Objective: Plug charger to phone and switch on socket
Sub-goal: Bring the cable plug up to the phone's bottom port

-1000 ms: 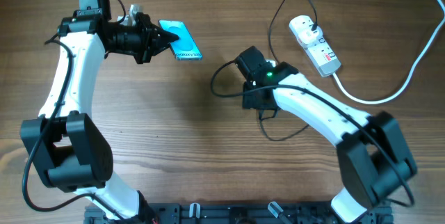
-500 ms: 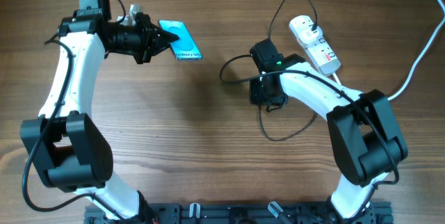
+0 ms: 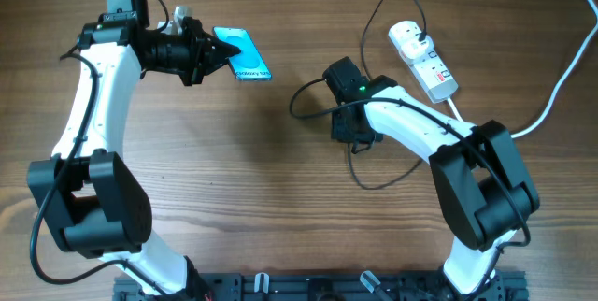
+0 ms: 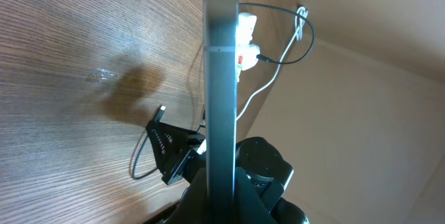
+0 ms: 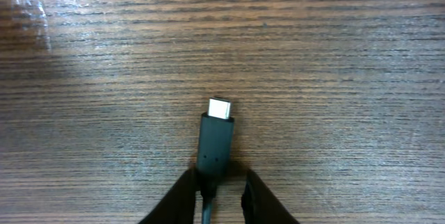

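The left gripper (image 3: 224, 53) is closed tight on one long side of the phone (image 3: 245, 55). It holds the phone up off the table (image 3: 234, 198) (you can see the phone's shadow on the wood in the left wrist view). The free long side points toward the other arm. I think it is held that way so the charger can get to it. I cannot see the little hole for the charger.

The right gripper (image 5: 217, 195) is closing on the charger (image 5: 215, 147), just behind its tip (image 5: 221, 108). The shiny tip sticks out past the fingers (image 5: 179, 197), so nothing is in the way when it has to go into the phone. It is low over the wood near the middle of the table, well apart from the phone. I cannot tell if it touches the wood.

The thin black cable lies in loose loops, so there looks to be slack for the arm to move. Its plug (image 3: 425, 35) sits in the socket (image 3: 425, 63), which lies on the right side with its thick white cord (image 3: 551, 86) running off. I cannot tell if the switch is on.

My guess is that the tip must next be brought over and lined up with the phone's end. A small tilt could make it miss.
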